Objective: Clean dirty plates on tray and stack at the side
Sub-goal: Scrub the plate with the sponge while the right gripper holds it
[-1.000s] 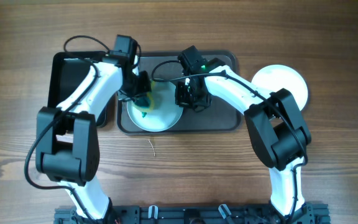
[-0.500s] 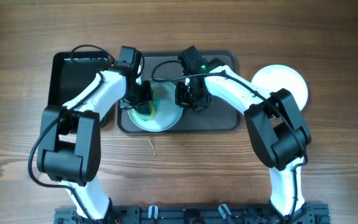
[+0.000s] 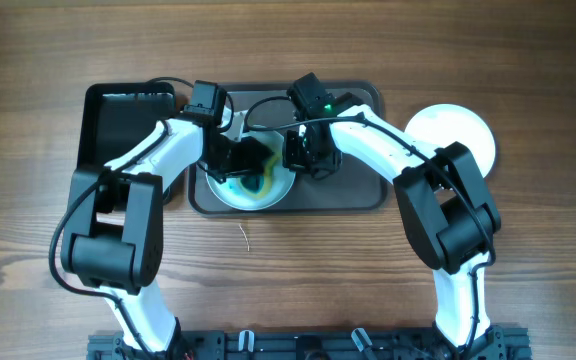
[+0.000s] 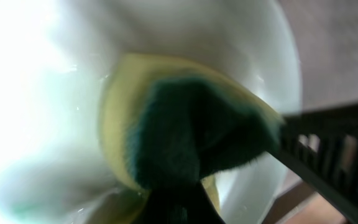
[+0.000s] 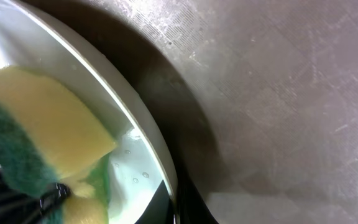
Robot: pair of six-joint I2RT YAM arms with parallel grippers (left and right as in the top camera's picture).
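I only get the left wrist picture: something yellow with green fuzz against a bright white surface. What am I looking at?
Observer: A sponge, held in the left arm's tool and pressed onto a pale plate that lies in a dark grey tray.
Visitor: Is that plate just lying loose?
Observer: No. The right arm's tool has it by its right rim, which the right wrist view shows up close.
Visitor: Are there other plates around?
Observer: One white plate sits on the table outside the tray, to its right.
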